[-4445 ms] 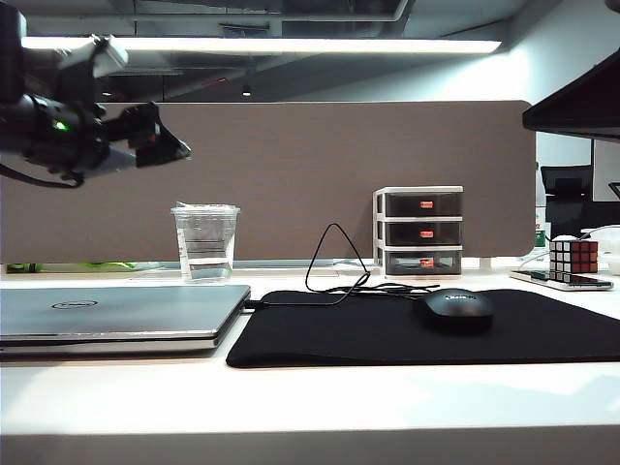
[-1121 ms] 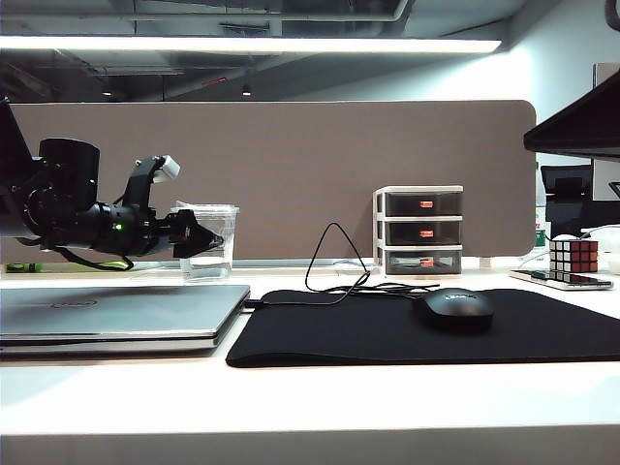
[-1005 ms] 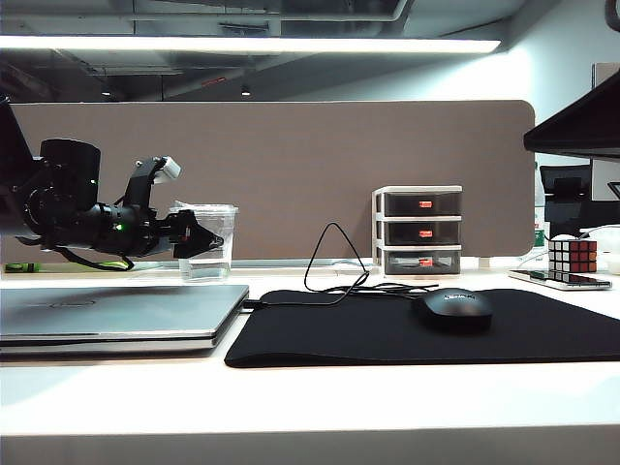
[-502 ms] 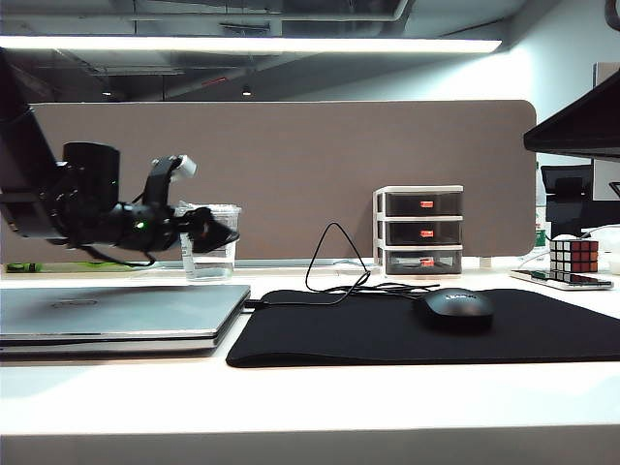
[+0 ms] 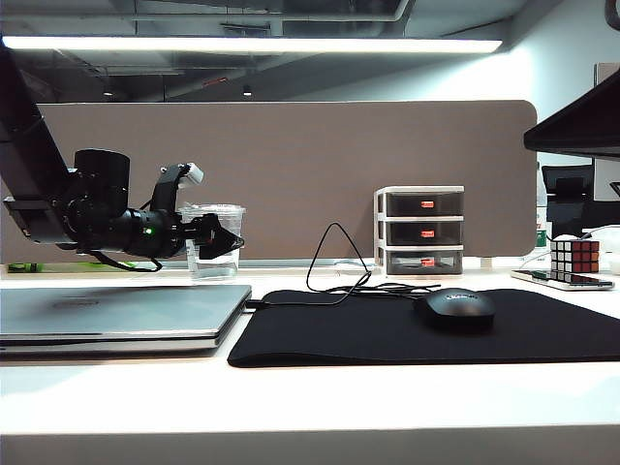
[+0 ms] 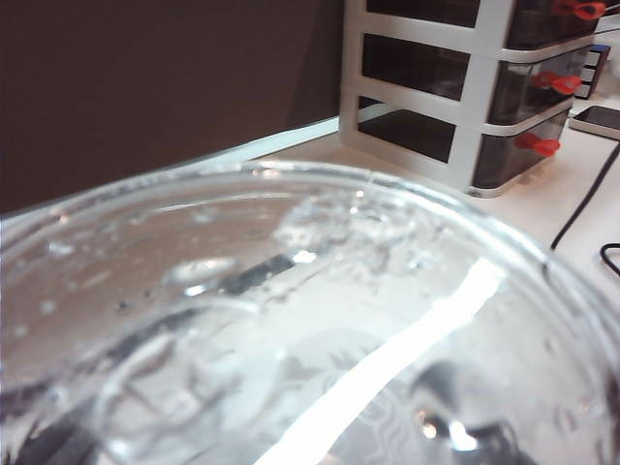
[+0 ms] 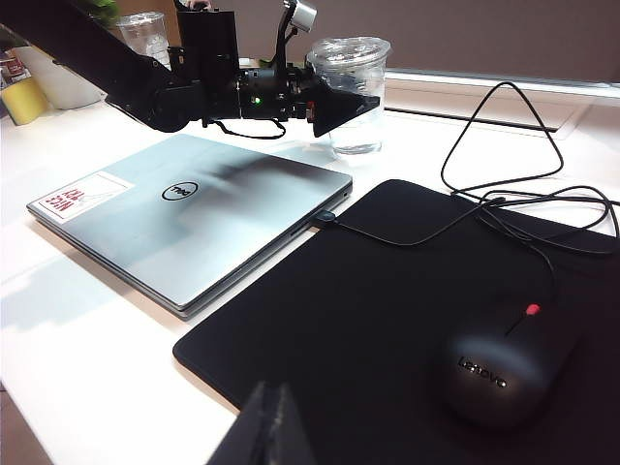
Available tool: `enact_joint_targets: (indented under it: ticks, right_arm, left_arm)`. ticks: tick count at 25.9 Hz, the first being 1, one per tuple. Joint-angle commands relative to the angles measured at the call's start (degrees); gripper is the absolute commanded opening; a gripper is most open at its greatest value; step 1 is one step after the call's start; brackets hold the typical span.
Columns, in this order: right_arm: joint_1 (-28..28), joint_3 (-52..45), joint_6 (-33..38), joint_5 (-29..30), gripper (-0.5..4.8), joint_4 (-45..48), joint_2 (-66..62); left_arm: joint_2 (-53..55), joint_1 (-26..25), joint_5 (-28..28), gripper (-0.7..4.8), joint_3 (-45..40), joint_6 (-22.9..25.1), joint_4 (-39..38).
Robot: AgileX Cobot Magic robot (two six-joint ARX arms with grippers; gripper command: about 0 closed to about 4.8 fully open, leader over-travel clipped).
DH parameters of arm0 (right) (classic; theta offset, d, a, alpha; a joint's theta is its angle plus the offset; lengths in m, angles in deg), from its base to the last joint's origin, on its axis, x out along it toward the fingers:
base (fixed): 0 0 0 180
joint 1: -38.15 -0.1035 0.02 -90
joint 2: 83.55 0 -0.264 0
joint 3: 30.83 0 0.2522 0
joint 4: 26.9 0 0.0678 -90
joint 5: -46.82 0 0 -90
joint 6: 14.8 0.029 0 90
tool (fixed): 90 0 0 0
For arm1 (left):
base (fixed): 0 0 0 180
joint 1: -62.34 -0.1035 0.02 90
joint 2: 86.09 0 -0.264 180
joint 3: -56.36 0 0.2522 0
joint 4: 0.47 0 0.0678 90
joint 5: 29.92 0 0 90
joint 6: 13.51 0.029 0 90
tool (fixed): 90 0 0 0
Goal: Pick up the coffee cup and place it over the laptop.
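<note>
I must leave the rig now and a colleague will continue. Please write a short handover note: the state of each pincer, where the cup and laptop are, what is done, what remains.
Left pincer: open, level with the coffee cup, fingers either side of it, not closed on it yet.
Right pincer: only its tip shows, above the near edge of the mouse pad, away from the work; shut.
Coffee cup: upright on the desk behind the laptop, lid on.
Laptop: closed, lid bare.
Done: approach to the cup.
Left: close on the cup, lift it, set it on the laptop lid.
</note>
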Motion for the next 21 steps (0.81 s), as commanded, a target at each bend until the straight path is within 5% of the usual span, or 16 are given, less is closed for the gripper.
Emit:
enact_joint_targets:
  ticks: [1,10,16,21]
  right_arm:
    - [-0.07,0.39,0.02,0.11,-0.05,1.07,0.09]
    - [-0.07,0.39,0.02,0.13,-0.05,1.07,0.09]
    - [-0.07,0.39,0.04,0.13,-0.05,1.07,0.09]
    - [-0.07,0.39,0.07,0.13,-0.05,1.05,0.09]
  left_arm:
    - [-0.35,-0.11,-0.35,4.79,0.24,-0.04,0.44]
    - [-0.37,-0.11,1.01,4.25,0.24,-0.04,0.72]
    - [-0.37,-0.15,3.37,2.41,0.24,-0.09,3.26]
    - [-1.22,-0.70,5.44,2.42,0.13,-4.24,4.07]
